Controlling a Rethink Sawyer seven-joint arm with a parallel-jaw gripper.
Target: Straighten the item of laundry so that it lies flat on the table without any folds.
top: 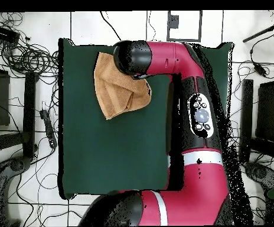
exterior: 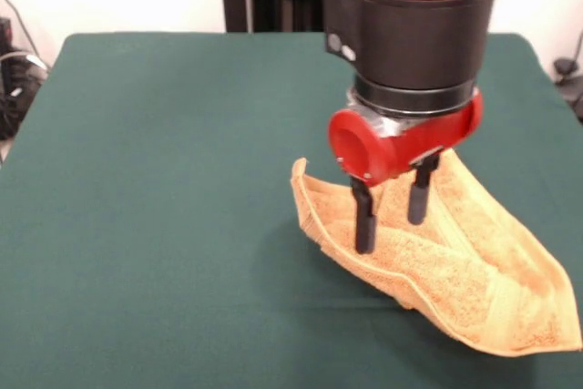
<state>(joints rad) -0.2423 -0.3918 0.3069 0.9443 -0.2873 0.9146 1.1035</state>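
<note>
Orange-tan towel [exterior: 455, 271] lying crumpled with folds at lower right of the front view, on green table [exterior: 164, 179], gripper [exterior: 392, 207] positioned directly over it (fingers spread apart, nothing pinched), arm [top: 192, 106] extended across the table.

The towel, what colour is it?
The towel is orange-tan, with woven bands near its edges; the front view shows it best.

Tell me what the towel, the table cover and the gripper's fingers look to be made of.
The towel: terry cloth, likely cotton; nubby looped pile, flatter woven bands, soft folds.
The table cover: matte dark green fabric, felt-like; no shine, faint fuzzy texture.
The fingers of the gripper: smooth black, probably plastic or rubber-coated; the look leaves that open. They stand apart over the towel.
</note>
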